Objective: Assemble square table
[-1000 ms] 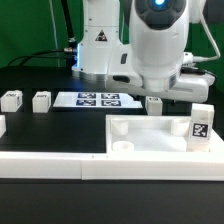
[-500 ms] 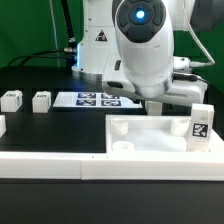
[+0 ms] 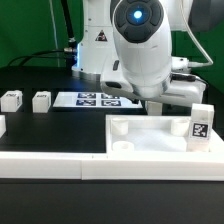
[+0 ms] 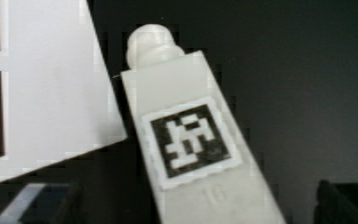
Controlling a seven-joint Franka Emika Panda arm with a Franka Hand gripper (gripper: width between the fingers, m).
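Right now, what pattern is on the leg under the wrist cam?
White leg, black-and-white square tag; clearest in wrist view.

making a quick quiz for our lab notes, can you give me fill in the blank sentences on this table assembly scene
1. The corner leg stands ___ on the slab.
2. In the wrist view, the loose leg between the fingers of the hand shows a black-and-white ___.
3. The hand is ___, with its fingers clear of the loose leg.
Missing words: upright; tag; open
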